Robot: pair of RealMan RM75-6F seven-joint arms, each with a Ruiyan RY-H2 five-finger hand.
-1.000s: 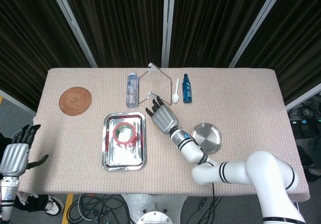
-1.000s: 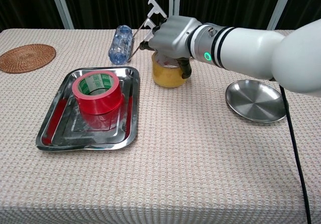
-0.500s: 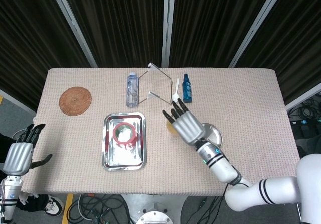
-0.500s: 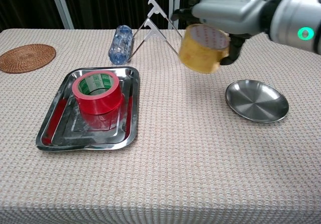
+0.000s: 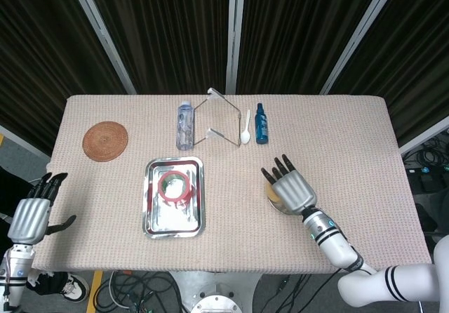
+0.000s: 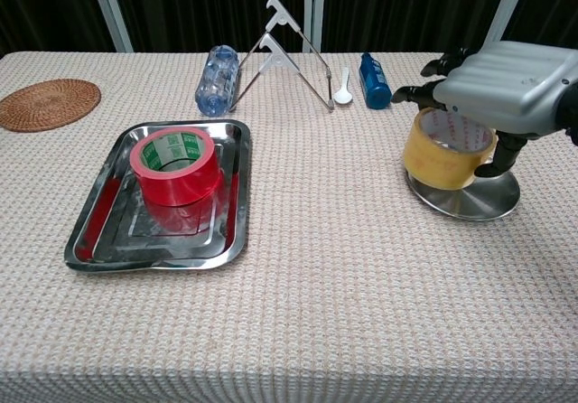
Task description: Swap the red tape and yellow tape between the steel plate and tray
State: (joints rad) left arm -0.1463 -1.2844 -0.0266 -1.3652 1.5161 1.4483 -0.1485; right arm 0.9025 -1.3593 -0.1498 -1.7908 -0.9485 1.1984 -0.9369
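The right hand point(image 6: 506, 87) grasps the yellow tape point(image 6: 447, 147) from above, holding the roll over the steel plate point(image 6: 474, 200) near the table's point(image 6: 316, 313) right edge. The chest view shows this plainly: the roll tilts a little, its lower rim close over the plate's left side, though whether it touches the metal cannot be told. From the head view the right hand point(image 5: 291, 189) covers nearly all of it; only a yellow sliver of the tape point(image 5: 269, 194) shows at the hand's left, and the plate is almost wholly hidden beneath.

The red tape point(image 6: 175, 164) lies flat in the tray point(image 6: 99, 231), toward its far end, on the table's left half. The head view shows the red tape point(image 5: 175, 186) from straight above, in the upper half of the tray point(image 5: 151, 215).

The left hand point(image 5: 31, 215) appears only in the head view, off the table's left edge, fingers spread and holding nothing.

Along the far edge stand a woven coaster point(image 6: 47, 103), a clear bottle point(image 6: 218, 79) on its side, a metal rack point(image 6: 284, 46), a white spoon point(image 6: 343, 87) and a blue bottle point(image 6: 374, 79).
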